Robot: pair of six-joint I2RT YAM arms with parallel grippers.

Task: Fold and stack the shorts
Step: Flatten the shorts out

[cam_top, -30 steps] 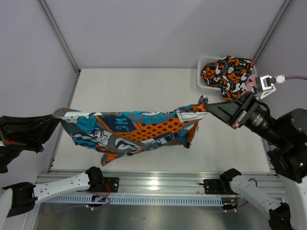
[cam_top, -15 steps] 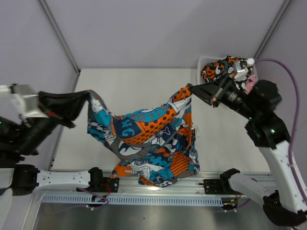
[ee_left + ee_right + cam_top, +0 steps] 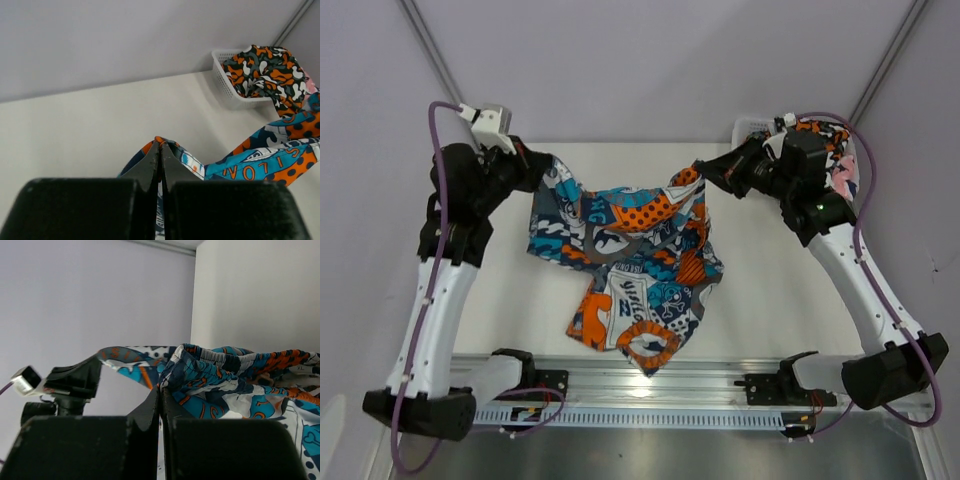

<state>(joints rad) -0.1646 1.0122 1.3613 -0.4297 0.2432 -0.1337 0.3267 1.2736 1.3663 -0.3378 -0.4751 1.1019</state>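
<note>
Shorts (image 3: 630, 262): soft patchwork cloth, rumpled, draped.
Left gripper (image 3: 544, 166): clamped on its edge.
Right gripper (image 3: 702, 171): clamped likewise.
Table (image 3: 790, 290): matte white; walls (image 3: 620, 60) lilac.

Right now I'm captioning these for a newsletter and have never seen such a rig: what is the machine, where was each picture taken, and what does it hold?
Two robot arms stand at the near edge of a white table. One picture looks down from above and behind them; the other two come from a camera on each wrist. The left claw and the right claw are both shut, each pinching one end of the blue, teal and orange shorts, which sag between them above the table. In the far right corner a white basket holds orange camouflage shorts.
</note>
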